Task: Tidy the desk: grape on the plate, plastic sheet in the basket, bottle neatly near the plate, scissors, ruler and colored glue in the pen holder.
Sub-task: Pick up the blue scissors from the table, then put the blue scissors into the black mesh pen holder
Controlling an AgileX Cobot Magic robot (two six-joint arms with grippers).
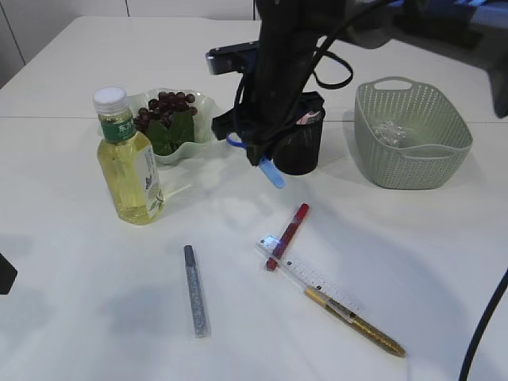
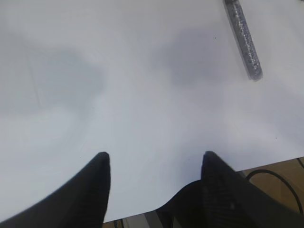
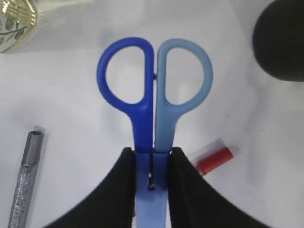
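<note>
My right jaws clamp the scissors above the white table, beside the pen holder. My left jaws stand apart, empty, near the table's front edge, the silver glue lying ahead.

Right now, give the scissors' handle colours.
Plastic scissors: one dark-blue loop, one light-blue; right wrist view.

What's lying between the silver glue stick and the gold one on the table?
In the exterior view, the red glue stick and the clear ruler lie between silver and gold, the ruler resting across the red one.
</note>
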